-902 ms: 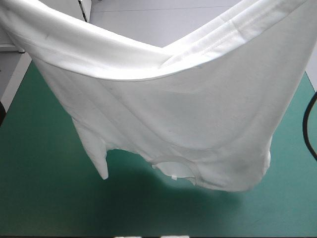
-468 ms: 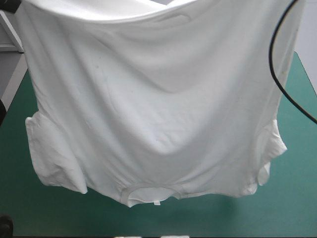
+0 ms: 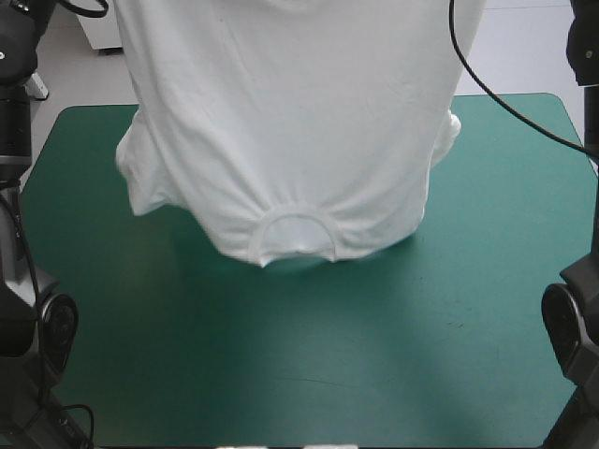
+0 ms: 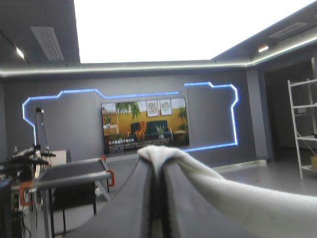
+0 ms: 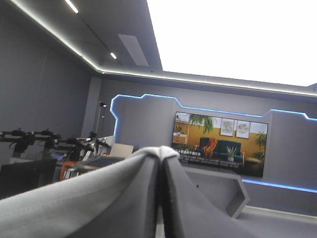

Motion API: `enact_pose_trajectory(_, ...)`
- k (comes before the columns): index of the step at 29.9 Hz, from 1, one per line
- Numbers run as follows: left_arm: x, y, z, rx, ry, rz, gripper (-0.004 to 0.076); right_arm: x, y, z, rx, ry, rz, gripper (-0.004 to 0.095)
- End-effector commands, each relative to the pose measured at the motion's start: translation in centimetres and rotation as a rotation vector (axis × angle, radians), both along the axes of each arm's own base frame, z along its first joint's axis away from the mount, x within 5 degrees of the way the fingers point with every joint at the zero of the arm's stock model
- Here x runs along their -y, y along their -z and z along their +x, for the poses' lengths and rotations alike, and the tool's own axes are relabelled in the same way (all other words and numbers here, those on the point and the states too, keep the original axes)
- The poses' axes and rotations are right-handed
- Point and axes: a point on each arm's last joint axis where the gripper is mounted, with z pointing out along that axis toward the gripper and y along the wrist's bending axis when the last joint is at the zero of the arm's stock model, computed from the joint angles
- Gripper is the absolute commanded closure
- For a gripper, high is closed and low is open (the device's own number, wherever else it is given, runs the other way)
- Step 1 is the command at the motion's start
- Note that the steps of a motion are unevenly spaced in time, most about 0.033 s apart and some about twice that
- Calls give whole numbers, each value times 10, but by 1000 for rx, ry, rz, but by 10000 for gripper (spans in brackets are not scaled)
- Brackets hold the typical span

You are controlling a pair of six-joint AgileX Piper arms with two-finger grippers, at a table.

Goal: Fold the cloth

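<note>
While left claw [image 4: 157,166] and right claw [image 5: 161,159] clamp it — T-shirt [image 3: 290,112] hangs collar-down, over teal-green cover [image 3: 393,327].

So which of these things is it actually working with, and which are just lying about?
In the job: T-shirt, left end effector, right end effector, both shut on it.
Just there: teal-green table cover.

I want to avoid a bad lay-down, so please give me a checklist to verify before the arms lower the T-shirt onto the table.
1. Left gripper shut on the T-shirt: ok.
2. Right gripper shut on the T-shirt: ok.
3. Sleeves hang free at both sides: ok.
4. Collar hangs lowest, toward the near edge: ok.
5. Collar touching the teal-green table: cannot tell.
</note>
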Motion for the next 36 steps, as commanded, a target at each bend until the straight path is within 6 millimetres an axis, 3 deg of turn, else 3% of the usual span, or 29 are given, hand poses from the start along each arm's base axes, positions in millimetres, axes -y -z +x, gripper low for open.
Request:
enact_pose_trajectory(1, -10, -40, -40, 249, -46, -95, 745, 13, -30, -32, 247, 36, 42, 921)
enact_pose_trajectory(5, -9, -44, -35, 316, -44, -98, 745, 14, -27, -24, 266, 39, 47, 921)
enact_pose_trajectory(8, -7, -31, -12, 283, -25, -95, 745, 13, -17, -7, 232, 54, 26, 921)
enact_pose_trajectory(13, 8, 14, 43, 117, 82, -22, 745, 9, 17, 39, 41, 47, -9, 921)
enact_pose_trajectory(18, 20, 54, 78, -74, 197, 22, 746, 3, 68, 85, -285, 25, -69, 921)
enact_pose_trajectory(22, 23, 80, 88, -330, 197, 113, 746, -1, 100, 100, -532, -7, -109, 921)
enact_pose_trajectory(27, 23, 111, 88, -680, 196, 145, 746, -3, 123, 97, -790, -34, -160, 921)
enact_pose_trajectory(32, 18, 148, 88, -1022, 157, 205, 746, -3, 142, 103, -906, -41, -176, 921)
enact_pose_trajectory(36, 22, 166, 98, -1090, 196, 192, 746, -3, 171, 119, -1011, -42, -186, 921)
